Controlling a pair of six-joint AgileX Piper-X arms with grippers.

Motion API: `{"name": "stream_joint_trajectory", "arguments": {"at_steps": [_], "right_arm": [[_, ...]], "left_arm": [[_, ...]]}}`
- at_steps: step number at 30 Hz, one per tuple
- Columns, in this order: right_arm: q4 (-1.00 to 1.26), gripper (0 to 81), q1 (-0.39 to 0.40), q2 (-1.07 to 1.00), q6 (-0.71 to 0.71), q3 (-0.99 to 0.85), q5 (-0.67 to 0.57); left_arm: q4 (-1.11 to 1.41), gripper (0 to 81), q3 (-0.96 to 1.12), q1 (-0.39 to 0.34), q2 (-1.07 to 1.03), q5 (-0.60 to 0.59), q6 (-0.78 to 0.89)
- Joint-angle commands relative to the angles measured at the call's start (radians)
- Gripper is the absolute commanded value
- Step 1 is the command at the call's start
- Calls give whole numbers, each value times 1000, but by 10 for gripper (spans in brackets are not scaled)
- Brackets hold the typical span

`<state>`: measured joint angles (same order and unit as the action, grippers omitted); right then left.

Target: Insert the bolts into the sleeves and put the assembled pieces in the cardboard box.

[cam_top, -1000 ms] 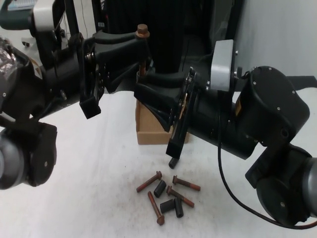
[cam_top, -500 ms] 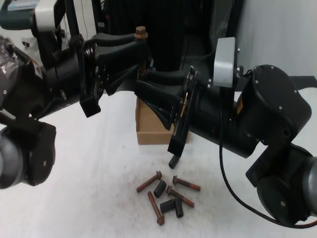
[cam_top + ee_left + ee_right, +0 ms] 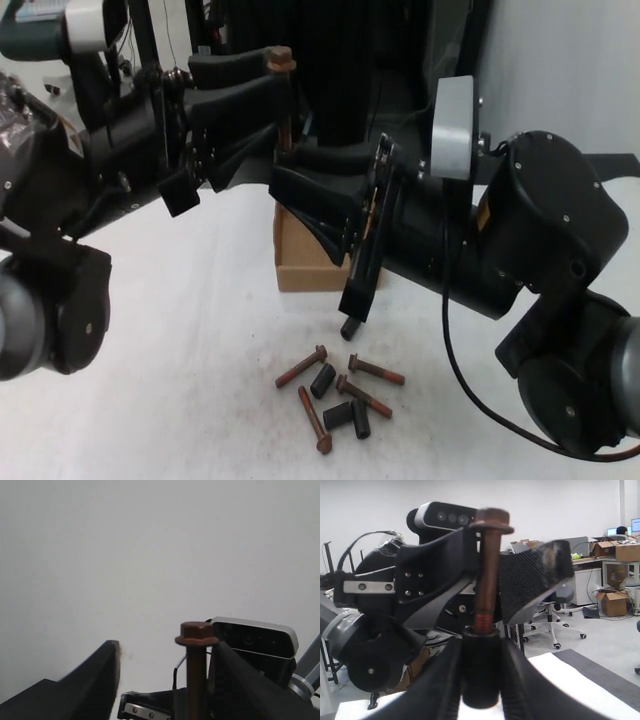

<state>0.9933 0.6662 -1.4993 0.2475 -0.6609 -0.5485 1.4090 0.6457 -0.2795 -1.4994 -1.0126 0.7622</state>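
A rusty bolt (image 3: 487,570) stands upright with its threaded end in the top of a black sleeve (image 3: 480,667). My right gripper (image 3: 480,685) is shut on that sleeve, above the cardboard box (image 3: 300,265). My left gripper (image 3: 165,647) is open around the bolt head (image 3: 196,635). One finger (image 3: 240,680) lies close beside the shaft and the other (image 3: 95,680) stands well apart. From the high view the bolt head (image 3: 282,60) pokes up between the left gripper (image 3: 275,75) and the right gripper (image 3: 300,170).
Several loose bolts (image 3: 301,367) and three black sleeves (image 3: 322,380) lie in a cluster on the white bench in front of the box. Both arms' bulky bodies hang over the bench on either side.
The left gripper's fingers have spread apart around the bolt and that arm has shifted slightly up and back. The right arm with the sleeve has stayed put.
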Motion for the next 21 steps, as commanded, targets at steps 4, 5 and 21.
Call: {"name": "stream_joint_trajectory", "arguments": {"at_steps": [4,5,21], "right_arm": [[-11,3,-7,5,-19,-12,-5],[-11,3,-13,5,-19,-12,-5],[-9,3,-49,5,-19,-12,-11]], "left_arm": [[22,513,5,1,11,-28,59],[22,513,5,1,12,-42,74],[-7,513,5,-1,35,-48,66]]}}
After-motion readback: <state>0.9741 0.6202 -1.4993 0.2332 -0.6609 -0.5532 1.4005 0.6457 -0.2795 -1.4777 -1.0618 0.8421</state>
